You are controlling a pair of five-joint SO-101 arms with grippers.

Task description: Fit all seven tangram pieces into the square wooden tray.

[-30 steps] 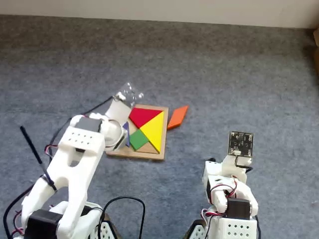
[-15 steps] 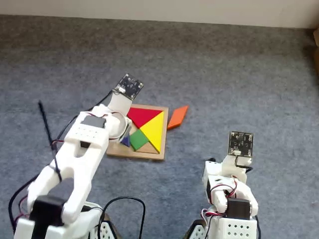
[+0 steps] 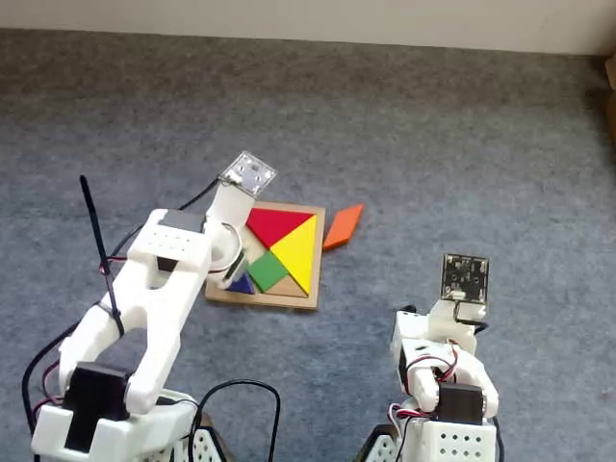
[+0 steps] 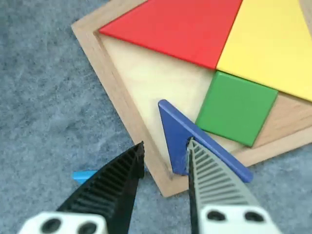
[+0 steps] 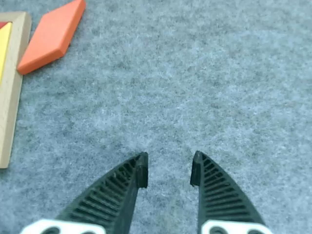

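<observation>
The square wooden tray (image 3: 310,289) (image 4: 100,63) holds a red triangle (image 3: 272,226) (image 4: 180,24), a yellow triangle (image 3: 300,252) (image 4: 268,39) and a green square (image 3: 267,270) (image 4: 236,107). A dark blue triangle (image 3: 241,283) (image 4: 175,129) lies tilted in the tray's near-left corner, one end up on the rim. My left gripper (image 4: 165,146) is open just above it, its grey finger (image 4: 209,180) over the piece. An orange parallelogram (image 3: 343,226) (image 5: 51,35) lies on the carpet right of the tray. My right gripper (image 5: 168,170) hangs open over bare carpet.
A light blue piece (image 4: 84,176) lies on the carpet just outside the tray's corner, partly hidden behind the black finger (image 4: 117,185). Bare wood (image 4: 141,78) shows between the red triangle and the blue one. The right arm (image 3: 452,337) stands well right of the tray, whose rim (image 5: 9,87) edges its wrist view.
The left arm has barely moved, its wrist still at the tray's near-left corner. The dark blue triangle has shifted nearer along the tray's left side. The right arm has not moved.
</observation>
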